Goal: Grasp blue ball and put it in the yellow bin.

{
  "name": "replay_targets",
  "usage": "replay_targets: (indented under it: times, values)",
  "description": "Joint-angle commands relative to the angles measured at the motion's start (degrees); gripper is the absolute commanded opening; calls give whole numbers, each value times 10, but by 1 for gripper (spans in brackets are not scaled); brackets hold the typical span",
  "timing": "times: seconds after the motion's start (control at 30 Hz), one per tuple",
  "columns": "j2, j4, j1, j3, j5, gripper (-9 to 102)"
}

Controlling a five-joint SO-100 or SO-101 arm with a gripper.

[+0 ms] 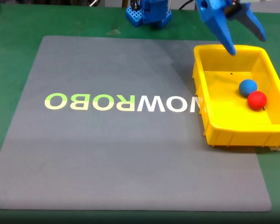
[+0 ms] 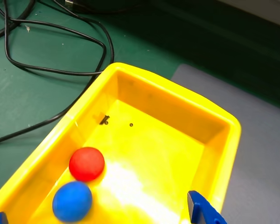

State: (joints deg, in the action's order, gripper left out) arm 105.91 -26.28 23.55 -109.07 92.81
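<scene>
Green worktop (image 1: pixel 9 28), grey mat: small matte blue ball (image 1: pixel 247 87) already sits in the yellow plastic bin (image 1: pixel 233 133) touching a red ball (image 1: pixel 257 100), blue pincer (image 1: pixel 245 44) spread empty above — task looks done.

Quick count. Balls: two, one blue ball (image 1: pixel 247 87) and one red ball (image 1: pixel 257 100), touching, both inside the bin. Bins: one yellow bin (image 1: pixel 233 135), at the right edge of the mat. Mats: one grey mat (image 1: pixel 107 154) on the green desk (image 1: pixel 14 46). My end effector (image 1: pixel 248 45): one, two fingers. Black cables (image 2: pixel 60 51) on the desk: several, exact number unclear.
</scene>
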Motion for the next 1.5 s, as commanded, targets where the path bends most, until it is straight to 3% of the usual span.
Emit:
replay_targets:
  times: [0.0,0.2,0.3,0.77,1.03,1.33,1.47]
  values:
    - [112,-47,-18,-19,10,35]
    - [282,-182,-39,-91,1,8]
    - [344,-257,-62,-113,-11,1]
    - [706,-482,-209,-348,44,0]
    - [753,-518,-268,-419,52,0]
    - [838,-638,-301,-489,67,0]
    - [845,-645,-303,-519,49,0]
